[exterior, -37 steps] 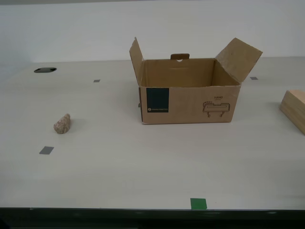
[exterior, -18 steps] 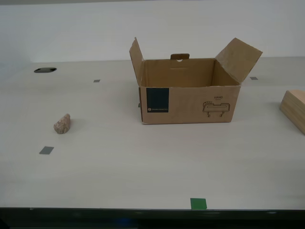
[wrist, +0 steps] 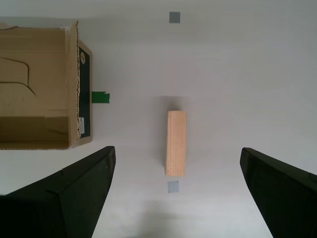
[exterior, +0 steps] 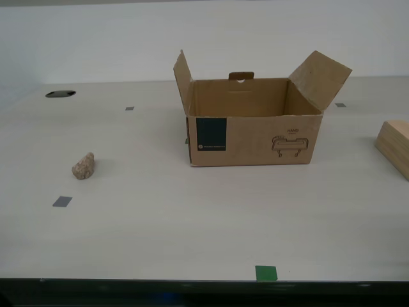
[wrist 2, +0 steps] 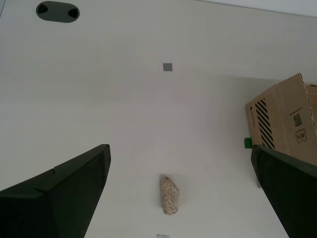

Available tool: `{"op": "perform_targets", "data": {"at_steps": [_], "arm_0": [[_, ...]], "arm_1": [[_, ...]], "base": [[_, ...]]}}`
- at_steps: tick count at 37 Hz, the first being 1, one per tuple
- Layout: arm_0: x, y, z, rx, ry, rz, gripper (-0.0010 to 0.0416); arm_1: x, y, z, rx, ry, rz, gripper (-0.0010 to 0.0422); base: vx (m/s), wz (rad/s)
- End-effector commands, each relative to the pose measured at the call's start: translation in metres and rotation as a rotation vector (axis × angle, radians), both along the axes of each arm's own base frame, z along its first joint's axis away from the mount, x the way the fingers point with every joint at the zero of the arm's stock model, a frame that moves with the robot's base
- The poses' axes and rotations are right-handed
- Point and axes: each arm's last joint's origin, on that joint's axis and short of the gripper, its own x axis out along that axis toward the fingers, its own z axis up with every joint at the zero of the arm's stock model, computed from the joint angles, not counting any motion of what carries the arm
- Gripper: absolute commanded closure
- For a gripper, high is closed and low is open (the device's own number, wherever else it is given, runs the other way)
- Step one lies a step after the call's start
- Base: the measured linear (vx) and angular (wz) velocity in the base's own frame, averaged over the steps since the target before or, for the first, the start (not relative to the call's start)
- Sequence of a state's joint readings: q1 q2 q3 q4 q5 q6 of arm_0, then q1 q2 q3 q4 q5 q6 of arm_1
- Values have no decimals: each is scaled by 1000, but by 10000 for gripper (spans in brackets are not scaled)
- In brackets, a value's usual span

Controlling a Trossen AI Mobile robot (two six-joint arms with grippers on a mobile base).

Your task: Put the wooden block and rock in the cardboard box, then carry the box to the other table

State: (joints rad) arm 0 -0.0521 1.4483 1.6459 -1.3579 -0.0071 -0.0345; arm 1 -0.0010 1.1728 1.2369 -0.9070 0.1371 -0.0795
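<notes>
Both my first gripper [wrist: 176, 198] and my second gripper [wrist 2: 181, 193] hang wide open, first above the block [wrist: 176, 143], second above the rock [wrist 2: 170, 195], box [exterior: 252, 121] sitting between them.

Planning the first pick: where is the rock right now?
The rock lies on the cream table at the exterior view's left, well apart from the cardboard box, just beyond a grey tape square.

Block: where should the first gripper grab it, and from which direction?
Come straight down on the block. It lies flat on the table, clear of the box, centred under my open first gripper. Probably best to close across its narrow width at mid-length: the long sides are flat and parallel, and the length looks too long to span.
</notes>
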Motion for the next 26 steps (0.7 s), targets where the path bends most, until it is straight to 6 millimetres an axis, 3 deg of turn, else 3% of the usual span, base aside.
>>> {"op": "perform_targets", "data": {"at_steps": [1, 26], "arm_0": [[1, 0, 1, 1, -15, 3, 55], [2, 0, -1, 3, -14, 0, 55]], "arm_1": [[0, 0, 0, -3, -3, -5, 23], [-1, 0, 0, -11, 6, 0, 23]], "base": [[0, 0], [0, 0]]}}
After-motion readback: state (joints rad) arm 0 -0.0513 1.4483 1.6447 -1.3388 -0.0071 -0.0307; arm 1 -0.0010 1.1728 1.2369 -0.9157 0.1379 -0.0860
